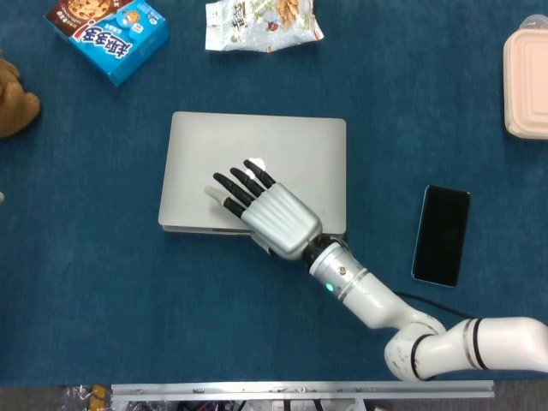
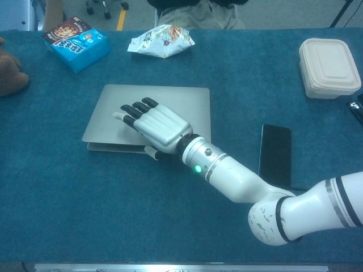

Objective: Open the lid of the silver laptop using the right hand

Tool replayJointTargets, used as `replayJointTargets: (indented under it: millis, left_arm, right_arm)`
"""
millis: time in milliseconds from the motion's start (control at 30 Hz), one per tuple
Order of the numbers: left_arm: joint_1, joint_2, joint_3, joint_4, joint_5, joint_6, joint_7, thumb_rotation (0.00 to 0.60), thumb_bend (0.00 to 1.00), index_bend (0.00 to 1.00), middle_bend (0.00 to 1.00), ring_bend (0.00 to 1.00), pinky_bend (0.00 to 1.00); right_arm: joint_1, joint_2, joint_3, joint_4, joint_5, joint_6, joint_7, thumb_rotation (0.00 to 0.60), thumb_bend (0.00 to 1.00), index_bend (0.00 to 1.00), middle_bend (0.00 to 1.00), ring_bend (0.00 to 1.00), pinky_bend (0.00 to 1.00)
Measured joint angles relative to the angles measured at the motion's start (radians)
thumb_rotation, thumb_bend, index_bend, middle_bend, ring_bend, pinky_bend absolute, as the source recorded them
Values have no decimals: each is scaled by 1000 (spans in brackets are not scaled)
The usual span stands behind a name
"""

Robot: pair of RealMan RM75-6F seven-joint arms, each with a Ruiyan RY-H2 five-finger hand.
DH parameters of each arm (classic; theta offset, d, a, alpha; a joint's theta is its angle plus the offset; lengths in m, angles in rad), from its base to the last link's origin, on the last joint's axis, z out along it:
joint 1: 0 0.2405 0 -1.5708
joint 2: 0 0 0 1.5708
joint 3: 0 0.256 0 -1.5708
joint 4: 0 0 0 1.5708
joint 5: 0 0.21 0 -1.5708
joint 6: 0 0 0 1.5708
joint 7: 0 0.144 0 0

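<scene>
The right hand, a silver-backed robotic hand with dark fingers, is laid palm-down over the near edge of the silver rectangular laptop. The fingers are spread flat on the lid, and the thumb appears tucked beneath the front lip, so the lid seems pinched. The laptop lies mid-worktop on the blue cloth-covered worktop, its front edge raised a crack in the chest view. The lifting step is judged just begun; an upward, backward swing of the wrist is called for next. The white forearm is angled in from the lower right. The left hand is not seen.
</scene>
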Motion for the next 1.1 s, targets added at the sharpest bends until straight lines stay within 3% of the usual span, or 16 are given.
replayJointTargets:
  millis: [433,600,933,1100]
  left_arm:
    - [-73,29,51,-18,40,-160,-46,600,343,263,236,225,183]
    - [-134,46,80,-40,91,-250,-74,595,343,219,192,166,162]
    - [-250,50,115,-82,162,-397,-94,411,342,78,51,42,76]
    - [-306,36,121,-91,177,-458,-96,383,343,1,0,0,37]
  right_arm:
    - [34,27,38,-31,33,26,-67,600,383,0,0,0,14]
    - [48,32,49,-34,46,32,-83,600,383,0,0,0,13]
    - [72,46,63,-50,70,42,-109,600,383,0,0,0,13]
    - [80,48,68,-49,82,53,-118,600,383,0,0,0,14]
